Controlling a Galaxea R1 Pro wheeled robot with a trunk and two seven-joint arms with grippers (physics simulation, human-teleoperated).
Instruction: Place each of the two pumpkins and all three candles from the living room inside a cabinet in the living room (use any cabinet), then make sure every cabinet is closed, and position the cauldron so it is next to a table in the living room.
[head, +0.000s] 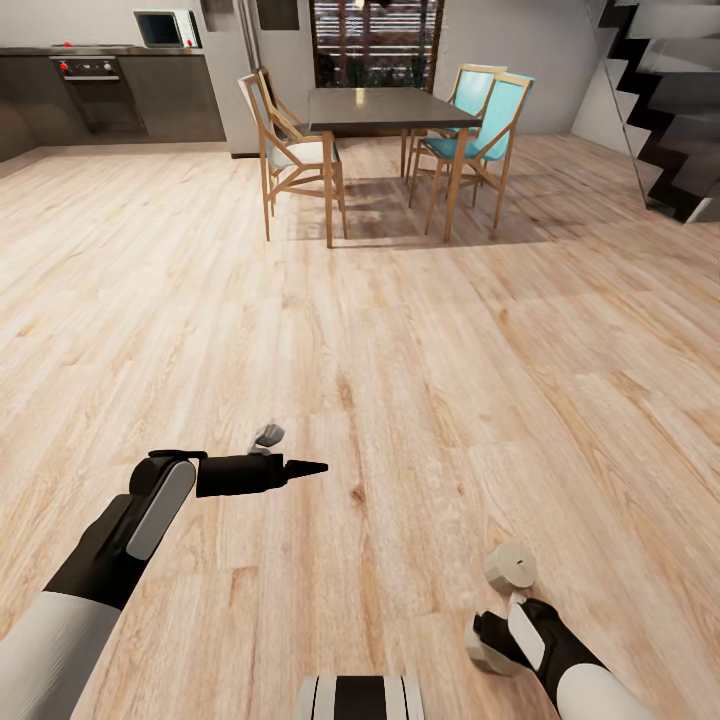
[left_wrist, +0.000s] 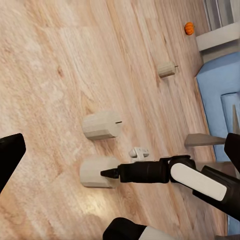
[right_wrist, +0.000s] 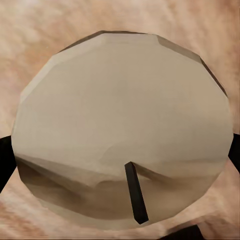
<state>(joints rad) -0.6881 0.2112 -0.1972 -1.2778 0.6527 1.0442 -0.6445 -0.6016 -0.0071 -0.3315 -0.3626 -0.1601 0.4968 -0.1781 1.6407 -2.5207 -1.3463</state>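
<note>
Three cream candles stand on the wooden floor. One candle (head: 511, 566) (left_wrist: 101, 125) is just beyond my right hand. A second candle (head: 484, 651) (left_wrist: 95, 172) (right_wrist: 120, 125) sits between the spread fingers of my right gripper (head: 488, 645); their black fingers (right_wrist: 5, 160) show at its sides. A third candle (left_wrist: 166, 69) stands farther off, and an orange pumpkin (left_wrist: 189, 28) lies beyond it. My left gripper (head: 305, 467) hovers open over the floor, well left of the candles. The cabinet and cauldron are out of view.
A dark dining table (head: 385, 108) with wooden and teal chairs stands ahead, with kitchen units (head: 110, 90) at the back left and stairs (head: 665, 120) at the right. Past the candles, the low table's grey angled leg (left_wrist: 200, 140) stands by a blue sofa (left_wrist: 217, 85).
</note>
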